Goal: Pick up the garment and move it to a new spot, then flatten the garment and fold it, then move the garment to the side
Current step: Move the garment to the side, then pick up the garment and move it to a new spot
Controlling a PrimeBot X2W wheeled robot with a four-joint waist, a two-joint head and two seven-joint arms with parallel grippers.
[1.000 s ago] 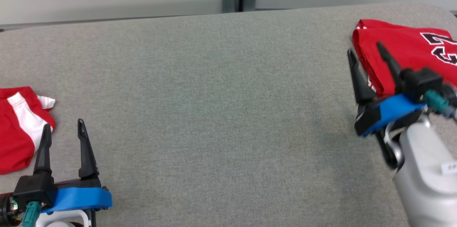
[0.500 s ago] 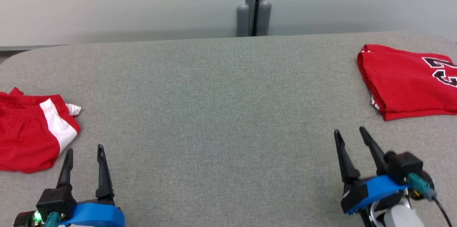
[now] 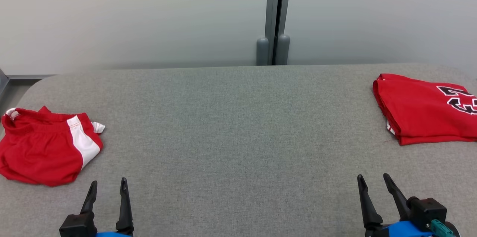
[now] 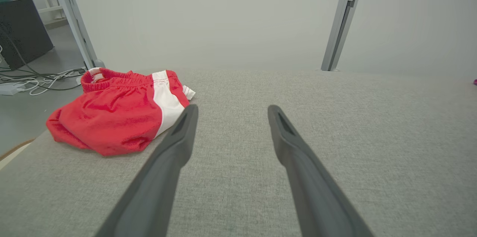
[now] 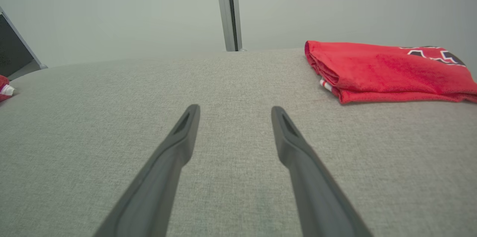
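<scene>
The right hand [image 3: 372,176] has drawn back from the edge of the jersey [image 3: 421,110], where it stood a second ago, to the near right of the counter [image 3: 231,136], well apart from the cloth. The head camera has lifted as well, so the whole view has shifted, and the jersey itself seems to lie where it did. Both hands stand wide open and hold nothing. The left hand [image 3: 108,181] points up the counter, near the shorts [image 3: 41,151] and a little to their right. The jersey lies folded flat at the far right, number side up, so that garment looks finished and set aside. The shorts lie in a loose heap at the counter's left edge, with the waistband on the far side and the white stripe toward the middle. The step in hand, as I judge it, is to start on the shorts by lifting them and carrying them to the bare middle. The left hand would do best to swing left and pinch the waistband rather than the bulk of the heap, so the cloth hangs open as it rises. It should come down from above, because a sideways push could slide the shorts off the edge. The cloth should be lifted clear before travelling and set down well short of the jersey.
</scene>
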